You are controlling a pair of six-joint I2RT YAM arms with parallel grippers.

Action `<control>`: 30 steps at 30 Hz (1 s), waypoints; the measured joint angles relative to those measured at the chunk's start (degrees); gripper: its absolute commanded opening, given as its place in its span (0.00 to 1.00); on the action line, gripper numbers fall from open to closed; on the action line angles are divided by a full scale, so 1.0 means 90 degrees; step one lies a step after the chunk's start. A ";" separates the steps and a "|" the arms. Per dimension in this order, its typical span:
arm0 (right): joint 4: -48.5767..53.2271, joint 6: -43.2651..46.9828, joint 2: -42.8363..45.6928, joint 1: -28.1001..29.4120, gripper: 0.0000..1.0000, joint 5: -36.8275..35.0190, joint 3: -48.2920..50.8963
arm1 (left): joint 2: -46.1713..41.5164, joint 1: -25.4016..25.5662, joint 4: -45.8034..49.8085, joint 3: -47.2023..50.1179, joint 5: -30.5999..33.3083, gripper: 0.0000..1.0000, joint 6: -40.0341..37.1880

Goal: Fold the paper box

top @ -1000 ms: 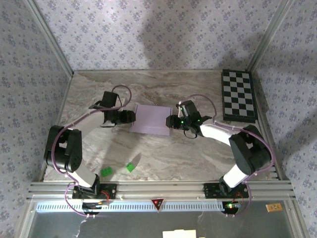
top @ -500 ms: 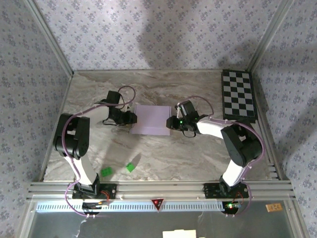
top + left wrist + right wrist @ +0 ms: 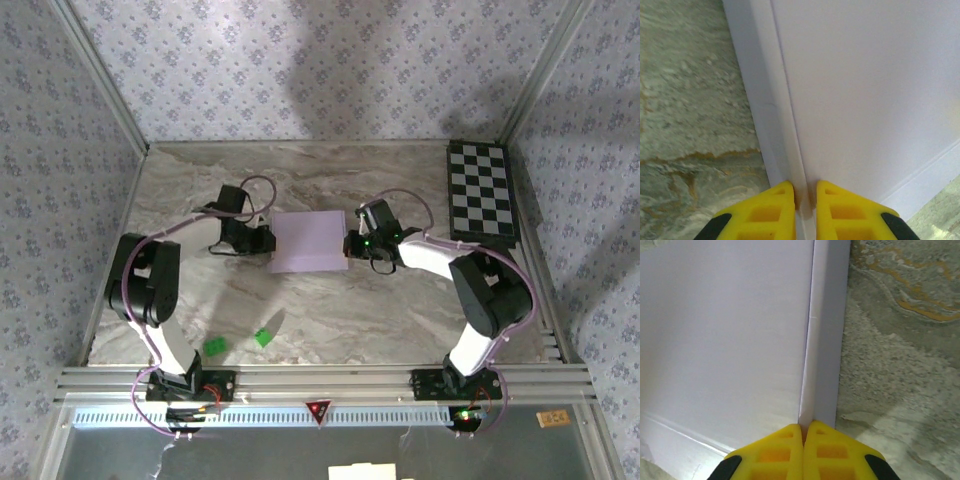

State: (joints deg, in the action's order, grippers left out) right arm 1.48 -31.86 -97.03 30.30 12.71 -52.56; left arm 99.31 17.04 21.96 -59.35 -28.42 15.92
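Left gripper still part open around, and right gripper pinched shut on, a thin raised side wall of the box, left wall and right wall respectively. The box is seen mid-counter between the arms, its longer axis running gripper to gripper, so both arms are judged equally near.

No text can be read; the orange label and the red triangle sign are too small to make out.
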 measured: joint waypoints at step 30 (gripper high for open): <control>0.1610 0.1979 0.2642 0.0459 0.52 -0.0423 0.0675 | -0.1396 0.0928 0.1239 -0.0476 0.0614 0.55 -0.0376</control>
State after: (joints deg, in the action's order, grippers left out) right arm 15.97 -14.04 -73.25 34.44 8.91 -46.48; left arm 86.74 25.39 33.10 -63.64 -22.90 12.53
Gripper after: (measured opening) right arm 0.501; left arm 0.550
